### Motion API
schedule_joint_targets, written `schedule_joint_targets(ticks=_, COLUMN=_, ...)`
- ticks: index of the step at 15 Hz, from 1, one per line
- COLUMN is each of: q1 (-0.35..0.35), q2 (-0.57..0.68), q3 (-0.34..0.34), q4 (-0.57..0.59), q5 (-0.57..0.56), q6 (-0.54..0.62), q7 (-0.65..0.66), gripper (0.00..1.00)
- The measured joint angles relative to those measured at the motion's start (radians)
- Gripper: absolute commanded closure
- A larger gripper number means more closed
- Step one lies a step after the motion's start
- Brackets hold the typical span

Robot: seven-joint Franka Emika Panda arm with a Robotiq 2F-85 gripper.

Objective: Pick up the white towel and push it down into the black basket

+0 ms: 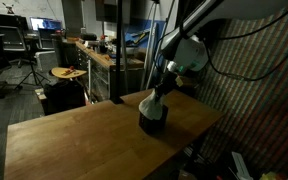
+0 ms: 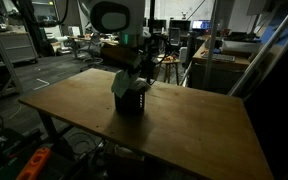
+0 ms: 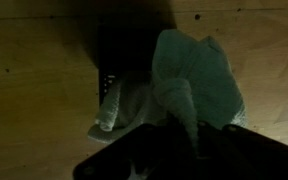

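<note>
The arm angles downward, its hand clamped tight

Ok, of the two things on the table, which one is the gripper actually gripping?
The white towel, the pale crumpled cloth pinched in the gripper; the black basket is the dark slotted box beneath it.

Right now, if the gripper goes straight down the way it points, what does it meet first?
The towel: the gripper points down, shut on it, with cloth bunched over the basket. Past that, the basket itself, though depth is hard to judge here.
</note>
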Motion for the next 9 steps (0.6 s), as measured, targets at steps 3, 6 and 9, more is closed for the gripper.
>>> schedule_joint_targets(ticks=3, q1=0.000, q2=0.028, q3=0.011, q4=0.015, q5=0.000, q6=0.000, q7=-0.001, gripper=0.96)
schedule_joint_targets(ticks=6, q1=0.000, q2=0.058, q3=0.025, q4=0.030, q5=0.000, q6=0.000, q7=-0.002, gripper=0.96)
schedule_joint_targets(ticks=9, q1=0.000, q2=0.087, q3=0.040, q4=0.050, q5=0.000, q6=0.000, q7=-0.005, gripper=0.96)
